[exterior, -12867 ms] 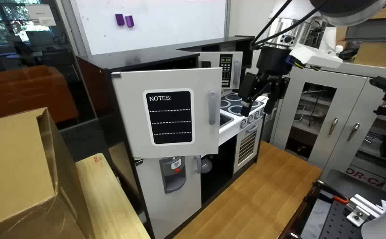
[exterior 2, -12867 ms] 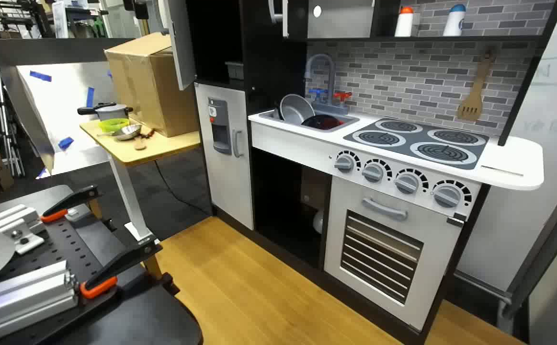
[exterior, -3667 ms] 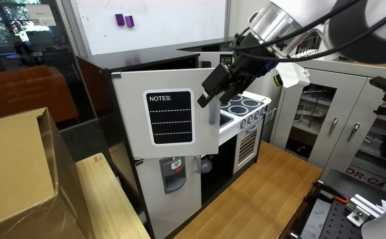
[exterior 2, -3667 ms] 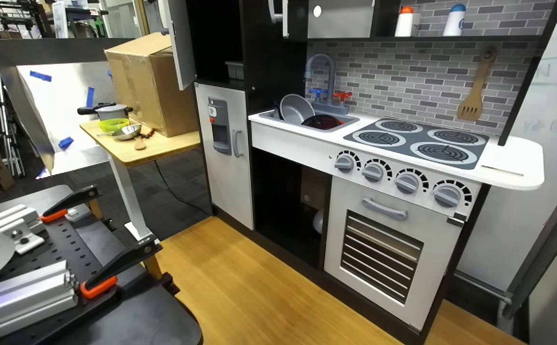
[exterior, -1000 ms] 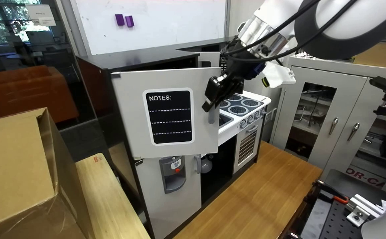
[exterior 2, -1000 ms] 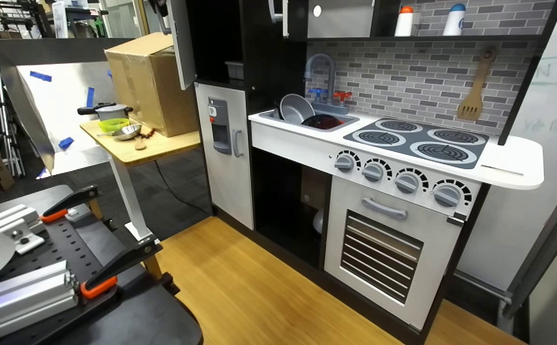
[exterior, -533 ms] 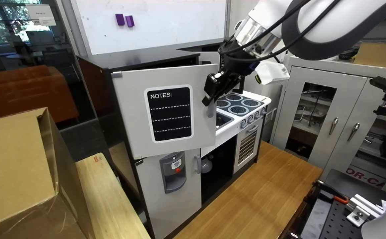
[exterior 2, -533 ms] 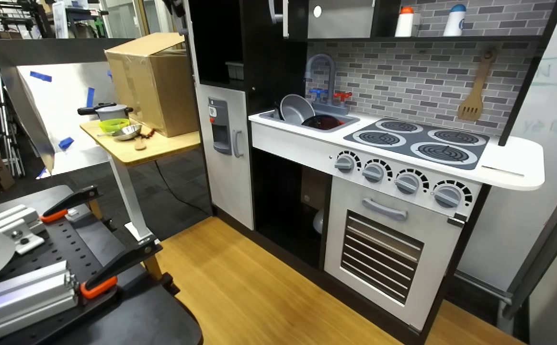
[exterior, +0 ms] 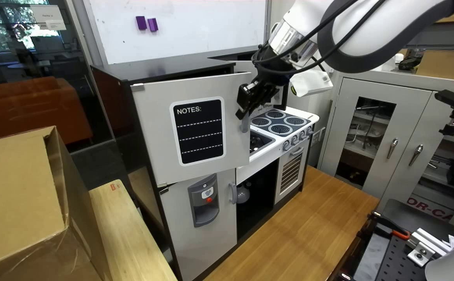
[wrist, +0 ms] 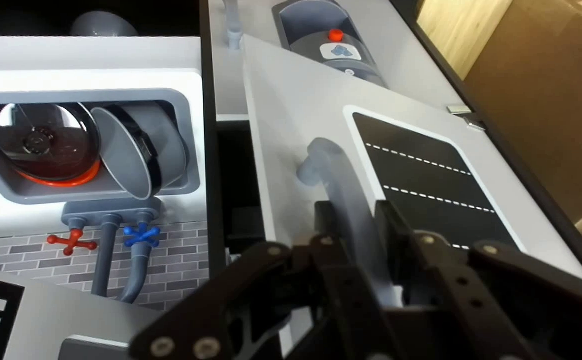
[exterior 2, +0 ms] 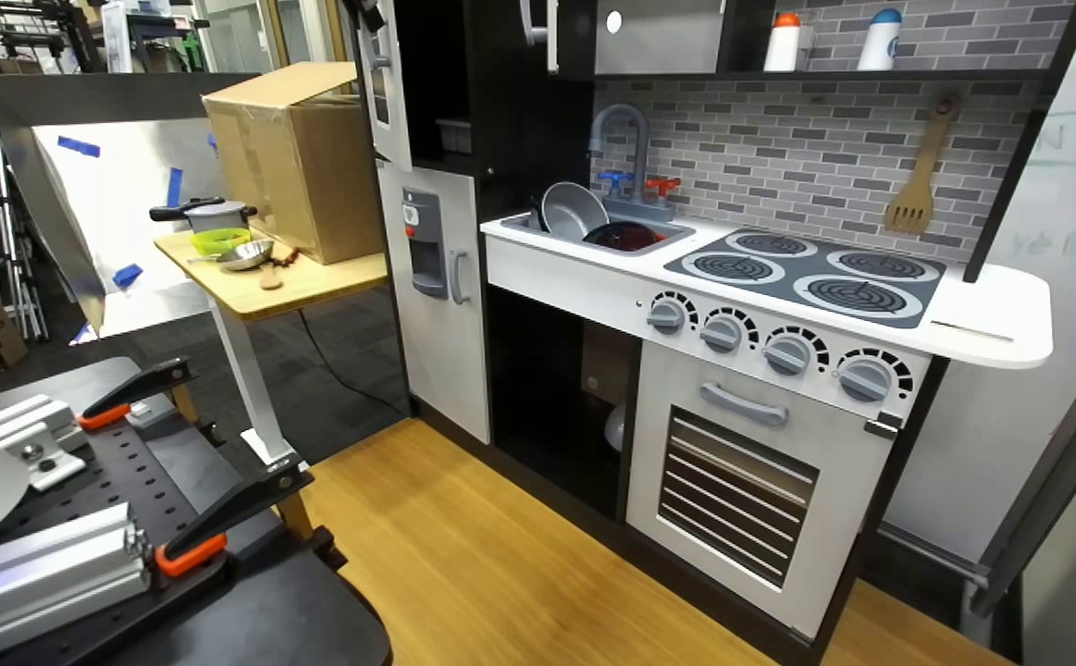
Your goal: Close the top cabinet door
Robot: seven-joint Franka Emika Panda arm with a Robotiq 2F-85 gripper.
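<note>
Can see the cabinet door (exterior: 197,130) at the upper left of the toy kitchen (exterior 2: 575,292), hinged on its left edge and standing ajar. Can read NOTES at the top of its dark panel (wrist: 426,185). Find the tool (exterior: 244,113) at the door's right side, clenched on the grey handle (wrist: 346,187), with a finger (wrist: 325,220) to each side of it in the wrist view. Trace the white arm (exterior: 367,29) slanting down to there from the upper right. In an exterior view, look past the door into the dark cabinet (exterior 2: 426,74), with part of a grey bin (exterior 2: 453,137) inside. Below, find the lower door (exterior 2: 445,347) lying flush with the front, fitted with a water dispenser (exterior: 204,203). To the right, spot a grey pan (wrist: 120,155) tilted in the sink (wrist: 60,196), just beside a glass lid (wrist: 40,142). Farther right, find the stove (exterior 2: 806,268) and, hanging on the far wall (exterior 2: 741,143), a wooden spatula (exterior 2: 912,203). Above, notice two bottles (exterior 2: 783,48), capped in orange and blue, on the shelf (exterior 2: 963,77). At the left, well apart from the stove, see a light wooden table (exterior 2: 320,279) with a cardboard box (exterior 2: 297,176), a pot (exterior 2: 216,217) and a green bowl (exterior 2: 218,242) on it.
</note>
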